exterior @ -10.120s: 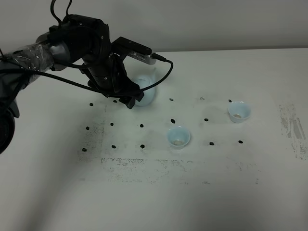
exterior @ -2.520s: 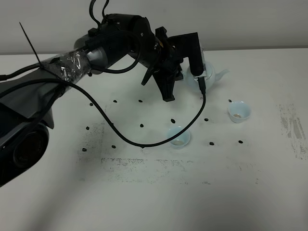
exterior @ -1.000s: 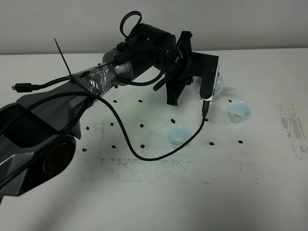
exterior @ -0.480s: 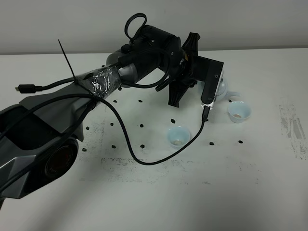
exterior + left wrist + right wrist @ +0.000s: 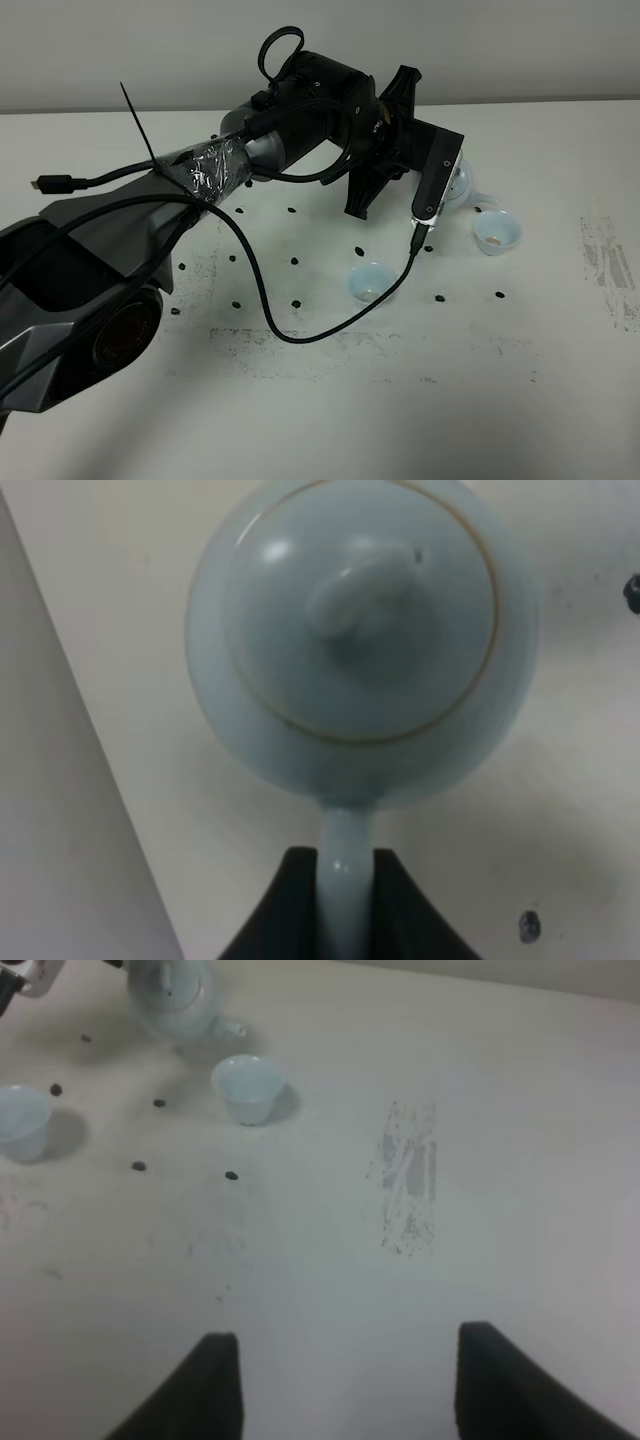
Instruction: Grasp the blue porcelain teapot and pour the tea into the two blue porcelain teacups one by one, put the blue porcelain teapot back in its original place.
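The blue porcelain teapot (image 5: 360, 640) fills the left wrist view, lid and knob up, and my left gripper (image 5: 345, 905) is shut on its loop handle. In the exterior view the left arm (image 5: 320, 105) reaches across the middle and hides most of the teapot (image 5: 464, 182). Its spout points at the right teacup (image 5: 497, 232) from just beside that cup's rim. The other teacup (image 5: 370, 282) stands nearer the front, under the arm's cable. In the right wrist view my right gripper (image 5: 347, 1335) hovers open and empty, far from the teapot (image 5: 175, 995) and both teacups (image 5: 248, 1085).
Small black dots (image 5: 295, 261) mark a grid on the white table (image 5: 320, 400). A black cable (image 5: 300, 330) loops from the wrist camera over the table near the front cup. A grey scuffed patch (image 5: 605, 260) lies at the right.
Over the last second the left arm has turned and tilted the teapot nearly in place, bringing its spout closer to the right teacup. The right arm has stayed still.
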{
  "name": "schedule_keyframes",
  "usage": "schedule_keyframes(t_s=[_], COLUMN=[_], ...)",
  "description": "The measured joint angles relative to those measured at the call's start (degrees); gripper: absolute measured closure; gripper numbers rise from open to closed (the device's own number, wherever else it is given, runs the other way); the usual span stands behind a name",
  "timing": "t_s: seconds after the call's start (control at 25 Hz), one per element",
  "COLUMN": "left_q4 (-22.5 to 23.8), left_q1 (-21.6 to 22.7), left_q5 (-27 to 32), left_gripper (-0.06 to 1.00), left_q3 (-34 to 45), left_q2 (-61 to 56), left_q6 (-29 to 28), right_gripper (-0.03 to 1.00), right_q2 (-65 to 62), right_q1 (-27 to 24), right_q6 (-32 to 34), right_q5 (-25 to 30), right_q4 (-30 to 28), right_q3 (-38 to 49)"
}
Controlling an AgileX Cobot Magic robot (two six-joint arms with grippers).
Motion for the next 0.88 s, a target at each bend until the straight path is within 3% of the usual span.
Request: schedule_keyframes(t_s=[0.88], left_q4=[1.42], left_q1=[-0.53], left_q5=[-2.81], left_gripper=[0.88], left_q3=[0.0], left_q2=[0.0], left_q6=[7.16], right_gripper=[0.51], right_q2=[0.0], right_q1=[0.0], right_q6=[0.0], right_q5=[0.0], right_q4=[0.01], right_q3=[0.0])
